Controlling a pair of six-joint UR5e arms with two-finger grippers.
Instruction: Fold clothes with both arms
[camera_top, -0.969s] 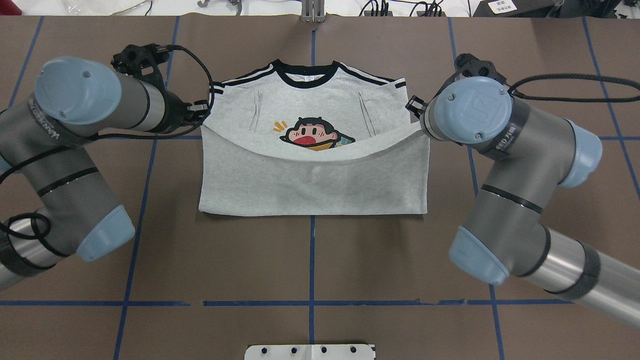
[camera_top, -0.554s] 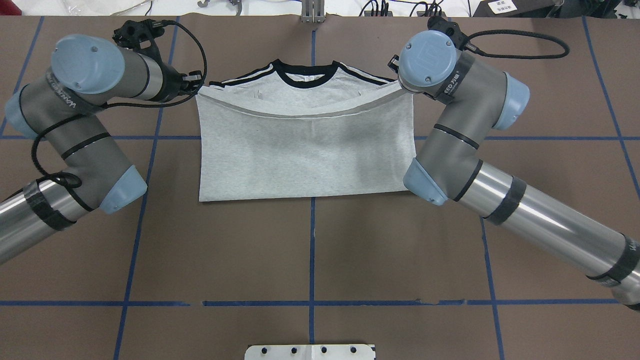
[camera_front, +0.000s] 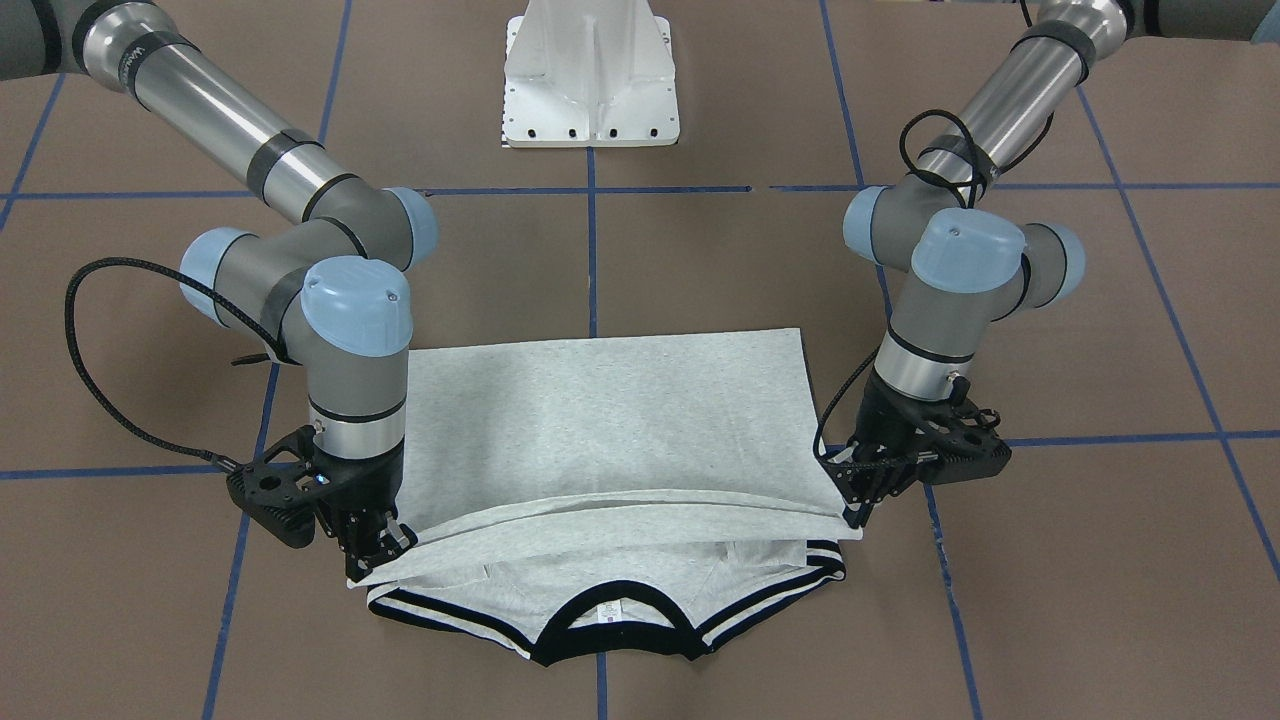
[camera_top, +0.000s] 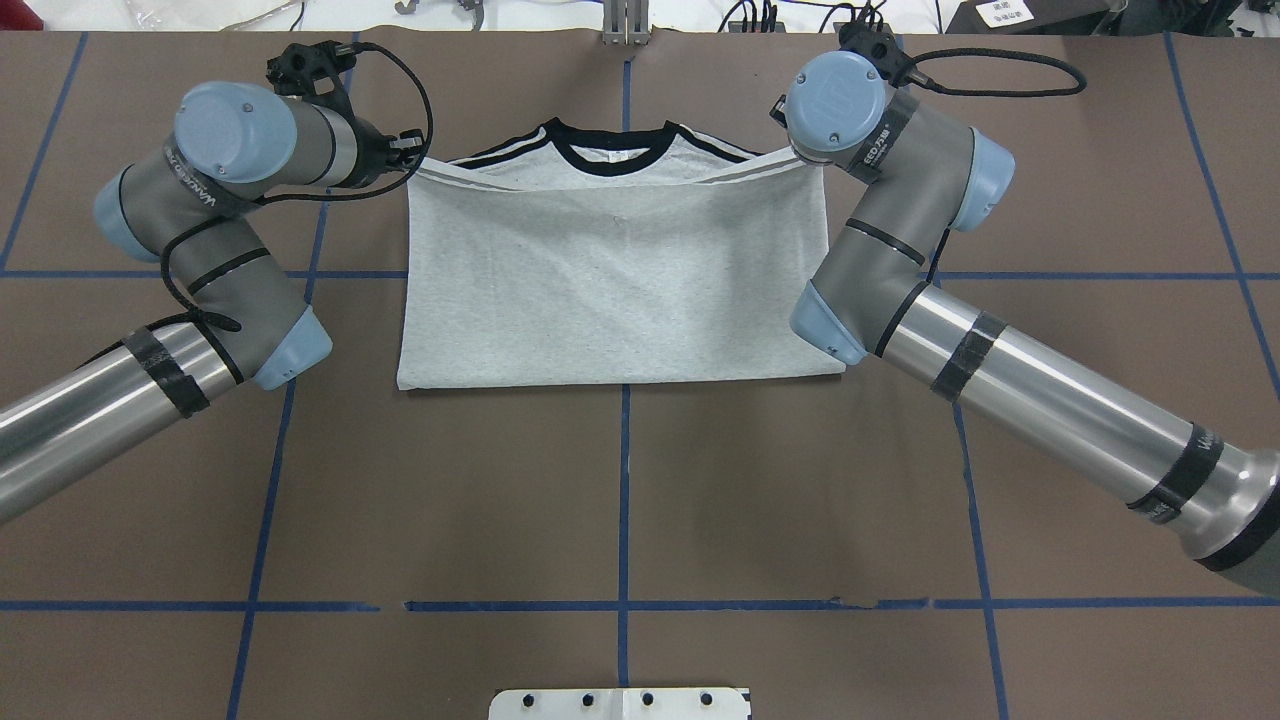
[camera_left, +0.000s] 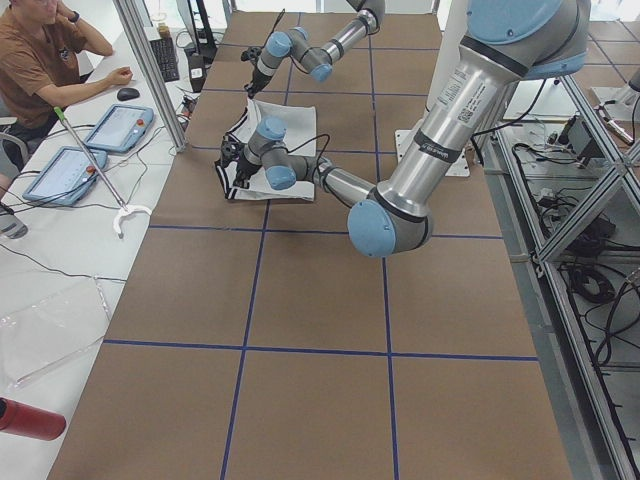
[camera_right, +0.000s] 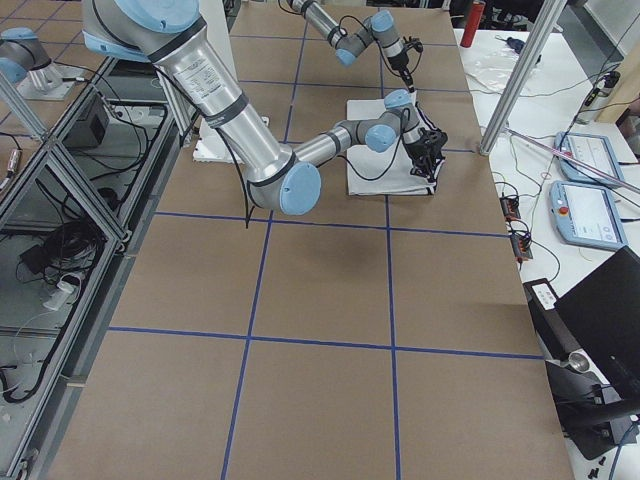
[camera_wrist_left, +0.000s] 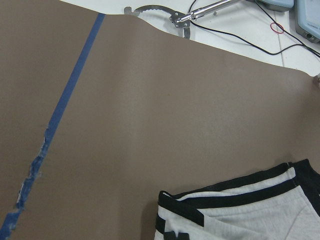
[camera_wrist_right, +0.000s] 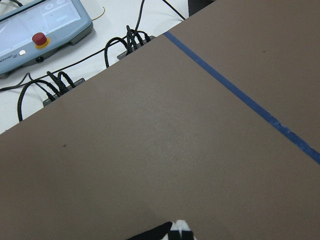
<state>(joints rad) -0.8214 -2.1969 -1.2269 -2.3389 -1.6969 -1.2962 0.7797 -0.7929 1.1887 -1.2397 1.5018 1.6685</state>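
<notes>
Light heather-grey cotton T-shirt (camera_front: 600, 420) lies doubled over on the brown paper-covered table (camera_front: 1050, 560) — fold nearest the robot, hem carried far, just short of the black collar (camera_front: 610, 625). Soft, light, limp, likely to sag; best pinched at hem corners. There the left gripper (camera_front: 858, 515) and right gripper (camera_front: 375, 545) each hold one corner — fingers closed on cloth.

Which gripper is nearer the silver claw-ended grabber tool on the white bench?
Left. The left black two-finger gripper, pinching a corner of the grey T-shirt, is well short of the claw tool; the right gripper holds the opposite corner, farther off.
</notes>
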